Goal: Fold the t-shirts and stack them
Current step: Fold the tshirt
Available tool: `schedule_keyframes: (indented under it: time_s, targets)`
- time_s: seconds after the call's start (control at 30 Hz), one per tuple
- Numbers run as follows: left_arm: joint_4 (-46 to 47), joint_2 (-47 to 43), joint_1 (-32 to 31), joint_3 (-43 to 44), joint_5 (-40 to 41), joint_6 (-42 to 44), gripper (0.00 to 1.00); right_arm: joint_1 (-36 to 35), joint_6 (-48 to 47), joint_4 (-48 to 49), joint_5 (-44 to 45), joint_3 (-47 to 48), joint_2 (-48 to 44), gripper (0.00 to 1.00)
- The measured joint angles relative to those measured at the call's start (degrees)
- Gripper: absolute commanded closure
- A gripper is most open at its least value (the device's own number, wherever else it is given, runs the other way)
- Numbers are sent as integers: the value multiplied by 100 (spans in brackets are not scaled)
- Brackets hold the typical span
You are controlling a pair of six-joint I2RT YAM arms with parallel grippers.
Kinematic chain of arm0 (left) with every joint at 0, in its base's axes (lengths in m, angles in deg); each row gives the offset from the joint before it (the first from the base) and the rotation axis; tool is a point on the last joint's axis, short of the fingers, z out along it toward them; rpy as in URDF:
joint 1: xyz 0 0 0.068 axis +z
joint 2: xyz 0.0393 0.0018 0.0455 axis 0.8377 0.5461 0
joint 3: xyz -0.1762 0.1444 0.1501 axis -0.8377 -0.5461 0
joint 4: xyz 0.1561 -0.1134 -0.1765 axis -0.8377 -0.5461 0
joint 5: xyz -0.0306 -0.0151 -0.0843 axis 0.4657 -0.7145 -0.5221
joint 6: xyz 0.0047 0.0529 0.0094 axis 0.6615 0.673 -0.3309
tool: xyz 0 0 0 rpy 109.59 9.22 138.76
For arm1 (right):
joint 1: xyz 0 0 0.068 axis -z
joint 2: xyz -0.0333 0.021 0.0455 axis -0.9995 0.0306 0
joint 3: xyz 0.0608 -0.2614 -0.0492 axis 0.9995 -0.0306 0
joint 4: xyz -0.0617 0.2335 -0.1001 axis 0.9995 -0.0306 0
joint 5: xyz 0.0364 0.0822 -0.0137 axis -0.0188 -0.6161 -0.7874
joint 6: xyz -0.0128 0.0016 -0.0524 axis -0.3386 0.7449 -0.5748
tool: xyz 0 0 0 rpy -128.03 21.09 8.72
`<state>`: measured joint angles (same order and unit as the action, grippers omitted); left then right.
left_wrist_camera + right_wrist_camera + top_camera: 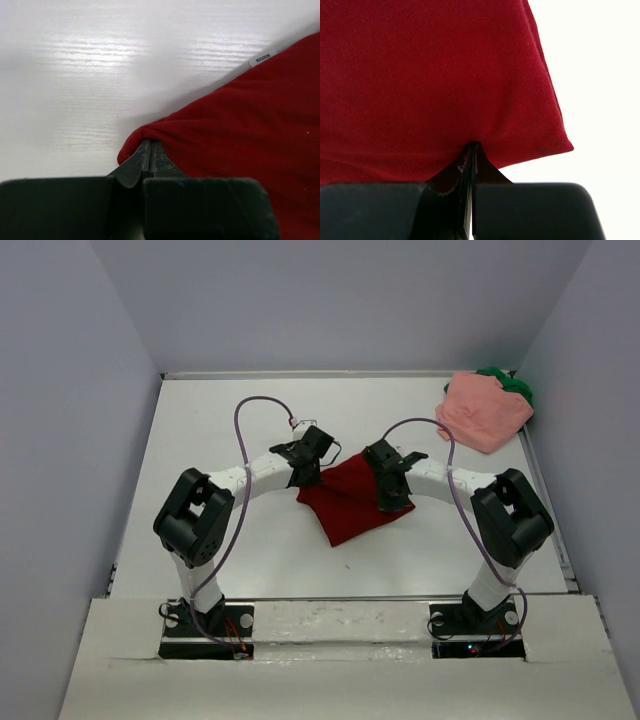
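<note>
Now | left hand (pixel 147 150) pinched tight on the left edge of the red shirt (pixel 350 502) | right hand (pixel 472 150) clamped on its right edge | shirt mid-worktop (pixel 220 430) between both hands | pink shirt (pixel 483 410) bunched against green shirt (pixel 515 383), far right corner, well apart

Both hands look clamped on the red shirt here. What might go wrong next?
The left hand and right hand each pinch only a thin bit at the edge of the dark red cloth t-shirt, so it may slip free when pulled. The salmon pink cloth t-shirt lies crumpled in the far right corner, partly covering the green cloth t-shirt, possibly awkward to reach.
</note>
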<state>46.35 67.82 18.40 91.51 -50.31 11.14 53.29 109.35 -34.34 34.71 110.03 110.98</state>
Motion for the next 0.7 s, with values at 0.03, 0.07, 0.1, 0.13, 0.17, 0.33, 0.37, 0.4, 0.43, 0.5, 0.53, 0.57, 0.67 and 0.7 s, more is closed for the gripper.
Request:
schedule_keyframes:
  time_s: [0.03,0.07,0.1,0.13,0.17,0.33,0.37,0.4,0.43,0.5,0.53,0.57,0.67,0.7]
  targets:
    - [2,0,2,50,33,0,100,0,-2,0,-7,0,2,100]
    - [2,0,2,76,50,0,100,0,-2,0,-9,4,7,100]
    - [2,0,4,87,61,0,100,0,-2,0,-9,7,11,100]
    - [4,0,4,92,76,0,100,0,-2,-2,-11,11,17,100]
    - [0,0,7,92,90,0,100,0,-2,-7,-13,17,22,100]
    - [9,2,66,79,136,-15,100,0,-4,-26,-37,37,37,100]
    - [24,2,81,50,140,-28,100,0,-4,-26,-44,39,37,100]
    - [57,2,92,7,140,-59,100,0,-4,-28,-48,42,37,100]
    - [83,2,109,-74,140,-105,100,0,-4,-28,-50,42,37,100]
    - [109,2,114,-240,140,-166,100,0,-4,-31,-50,42,37,100]
    - [109,2,114,-302,138,-197,100,0,-4,-28,-50,42,37,100]
    - [111,4,118,-426,133,-251,100,0,-4,-28,-50,42,37,100]
    - [109,22,118,-581,118,-310,100,0,-7,-31,-50,44,37,100]
    - [136,22,118,-616,111,-345,100,0,-4,-33,-50,44,37,100]
